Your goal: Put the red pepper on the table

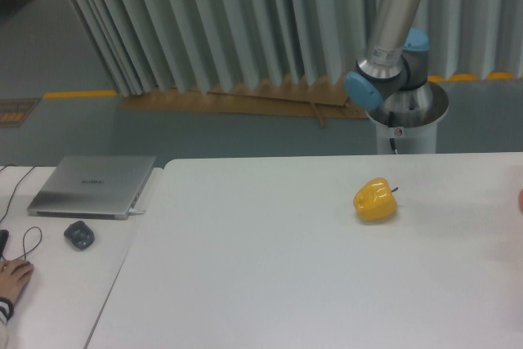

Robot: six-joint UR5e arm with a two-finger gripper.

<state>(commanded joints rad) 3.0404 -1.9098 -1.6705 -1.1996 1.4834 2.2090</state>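
Only the arm's point(391, 38) base and lower tube were seen, rising behind the table point(270, 284) and leaning right out of frame. Gripper wasn't shown, so the jaws couldn't be judged. A red sliver point(520, 199), possibly the red pepper, was cut off at the right edge; orientation unreadable. One yellow pepper point(375, 200) was counted.

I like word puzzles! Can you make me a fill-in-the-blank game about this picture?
1. The pepper lying on the big white table is colored ____.
2. The small dark mouse sits in front of the closed silver ____.
3. Someone's ____ shows at the bottom left corner.

Missing words: yellow; laptop; hand
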